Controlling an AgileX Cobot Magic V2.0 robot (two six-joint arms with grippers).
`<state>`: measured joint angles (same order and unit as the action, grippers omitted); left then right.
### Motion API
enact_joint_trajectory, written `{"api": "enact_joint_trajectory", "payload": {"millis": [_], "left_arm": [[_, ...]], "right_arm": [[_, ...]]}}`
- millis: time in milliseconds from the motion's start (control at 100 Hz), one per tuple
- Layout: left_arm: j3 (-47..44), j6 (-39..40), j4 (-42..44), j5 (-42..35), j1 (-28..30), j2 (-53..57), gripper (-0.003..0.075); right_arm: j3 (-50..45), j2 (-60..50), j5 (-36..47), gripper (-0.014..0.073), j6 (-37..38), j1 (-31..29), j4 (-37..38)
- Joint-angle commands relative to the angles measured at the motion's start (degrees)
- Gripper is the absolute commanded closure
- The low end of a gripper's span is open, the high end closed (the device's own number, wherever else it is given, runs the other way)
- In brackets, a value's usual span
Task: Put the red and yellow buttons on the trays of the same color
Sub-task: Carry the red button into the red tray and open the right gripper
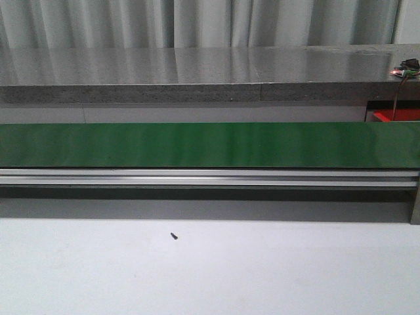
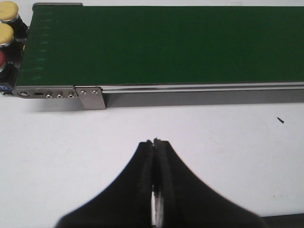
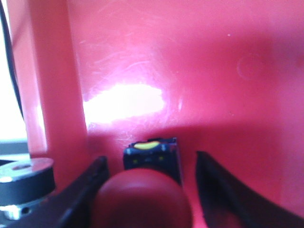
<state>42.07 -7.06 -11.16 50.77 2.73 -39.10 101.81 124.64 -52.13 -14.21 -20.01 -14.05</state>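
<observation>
Right gripper point(image 3: 149, 190) hangs over the red tray point(image 3: 213, 71), fingers spread, the red button point(image 3: 140, 199) lying loose between them on the tray floor, touching neither finger as far as I can tell. Left gripper point(image 2: 156, 145) is pressed together on nothing, hovering over the white table point(image 2: 228, 156) near the green conveyor belt point(image 2: 166, 45); 2 yellow buttons point(image 2: 5, 21) sit at its end. Judgement: red drop looks done, so lift the right gripper straight up, fingers wide, to avoid nudging the button.

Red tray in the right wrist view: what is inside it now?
Inside the red tray sits a red button with its dark body, between the open right pincer fingers. The tray floor beneath the button is hidden.
</observation>
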Motion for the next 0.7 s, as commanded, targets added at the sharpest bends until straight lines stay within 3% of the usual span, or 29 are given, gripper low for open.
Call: {"api": "enact_joint_trajectory", "payload": {"millis": [0, 520, 590, 690], "left_arm": [[1.42, 0.11, -0.74, -4.05, -0.42, 0.0, 0.074], [1.42, 0.11, -0.74, -5.82, -0.42, 0.0, 0.074], [1.42, 0.11, -0.74, -5.82, -0.42, 0.0, 0.074], [1.42, 0.11, -0.74, -5.82, -0.42, 0.0, 0.074]], "right_arm": [[1.35, -3.55, 0.96, 0.009, -0.12, -0.23, -0.83], [1.04, -14.28, -3.57, 0.0095, -0.17, -0.23, -0.77], [1.04, -16.38, -4.6, 0.0148, -0.17, -0.23, -0.57], [-0.24, -19.47, -4.91, 0.0307, -0.17, 0.46, -0.54]]}}
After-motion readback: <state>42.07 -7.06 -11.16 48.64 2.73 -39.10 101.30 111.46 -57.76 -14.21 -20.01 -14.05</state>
